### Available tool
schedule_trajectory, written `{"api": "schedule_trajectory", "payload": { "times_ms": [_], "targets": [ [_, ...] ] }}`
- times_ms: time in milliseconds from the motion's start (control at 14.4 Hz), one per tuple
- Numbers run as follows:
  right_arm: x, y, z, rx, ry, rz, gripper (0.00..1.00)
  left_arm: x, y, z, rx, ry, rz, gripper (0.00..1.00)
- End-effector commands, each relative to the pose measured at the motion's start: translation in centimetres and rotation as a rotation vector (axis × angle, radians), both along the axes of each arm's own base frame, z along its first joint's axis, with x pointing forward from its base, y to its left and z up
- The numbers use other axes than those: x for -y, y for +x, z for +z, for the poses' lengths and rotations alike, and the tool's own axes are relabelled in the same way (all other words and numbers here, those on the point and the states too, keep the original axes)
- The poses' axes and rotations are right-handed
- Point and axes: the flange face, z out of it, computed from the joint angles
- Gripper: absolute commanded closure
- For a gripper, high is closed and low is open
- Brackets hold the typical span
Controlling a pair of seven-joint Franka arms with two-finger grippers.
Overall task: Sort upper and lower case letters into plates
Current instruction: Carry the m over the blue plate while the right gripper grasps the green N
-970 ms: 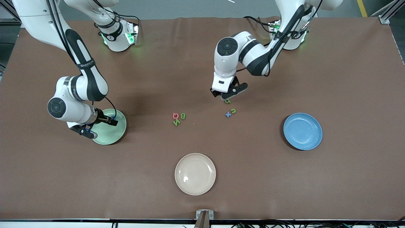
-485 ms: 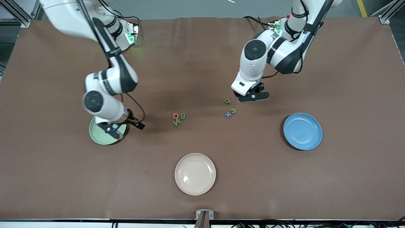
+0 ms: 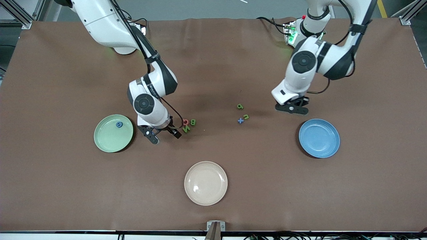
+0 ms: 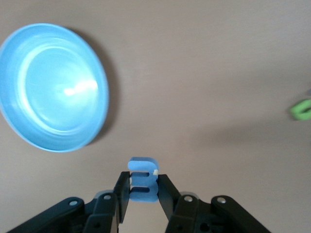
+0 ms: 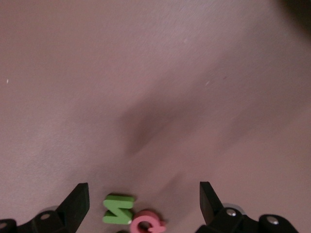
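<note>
Two plates take the sorting: the mint green plate (image 3: 113,133) at the right arm's end of the bench (image 3: 213,206), already holding one small blue letter (image 3: 118,124), and the blue plate (image 3: 319,138) at the left arm's end, which looks bare.

We judge the letters light, stiff foam pieces, thin and easy to tip, so we would pinch each across its flat sides near the middle.

The left pincer (image 4: 144,189) is pressed onto a blue letter piece (image 4: 143,179) and hangs over the bench just at eleven o'clock from the blue plate.

The right pincer (image 5: 143,204) is spread wide and empty, over the bench beside the cluster of the green N (image 3: 186,129), the red Q (image 3: 185,122) and the green B (image 3: 193,122).

Three more small pieces (image 3: 243,115) lie mid-bench.
</note>
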Motion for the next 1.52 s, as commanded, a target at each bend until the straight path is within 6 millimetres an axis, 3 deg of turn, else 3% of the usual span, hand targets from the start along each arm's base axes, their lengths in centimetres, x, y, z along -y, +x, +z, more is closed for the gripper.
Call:
{"api": "schedule_trajectory", "payload": {
  "times_ms": [0, 139, 277, 346, 485, 693, 1108, 1247, 1316, 1385, 1455],
  "targets": [
    [-2.0, 0.6, -1.1, 0.015, -0.011, -0.027, 0.06, -4.2, 0.6, -0.2, 0.008, 0.005, -0.06, 1.0],
    [-2.1, 0.8, -1.5, 0.043, 0.002, -0.028, 0.22, -8.9, 2.3, -0.6, 0.017, -0.016, -0.079, 1.0],
    [-2.2, 0.8, -2.0, 0.046, 0.004, -0.039, 0.34, -13.9, 3.7, -3.1, 0.021, -0.054, -0.106, 1.0],
    [-2.5, 0.7, -2.1, 0.048, 0.004, -0.037, 0.35, -15.6, 4.3, -4.7, 0.031, -0.079, -0.11, 1.0],
    [-3.0, 0.3, -2.8, 0.049, 0.005, -0.036, 0.36, -16.0, 5.4, -7.6, 0.042, -0.114, -0.114, 1.0],
    [-3.9, -0.3, -3.3, 0.051, 0.004, -0.044, 0.36, -16.1, 7.7, -10.0, 0.035, -0.139, -0.102, 1.0],
    [-5.1, -1.4, -3.7, 0.041, -0.002, -0.045, 0.36, -16.2, 8.0, -12.0, 0.033, -0.089, -0.094, 0.99],
    [-5.6, -1.9, -4.2, 0.037, -0.007, -0.039, 0.41, -16.0, 7.9, -12.5, 0.031, -0.093, -0.079, 0.98],
    [-5.7, -2.0, -4.2, 0.035, -0.008, -0.039, 0.44, -15.9, 7.9, -12.5, 0.03, -0.093, -0.077, 0.93],
    [-5.6, -1.9, -4.2, 0.036, -0.009, -0.039, 0.5, -15.9, 8.0, -12.3, 0.035, -0.091, -0.076, 0.71],
    [-5.6, -1.9, -4.2, 0.035, -0.01, -0.037, 0.57, -15.8, 8.0, -11.6, 0.04, -0.087, -0.078, 0.41]
  ]
}}
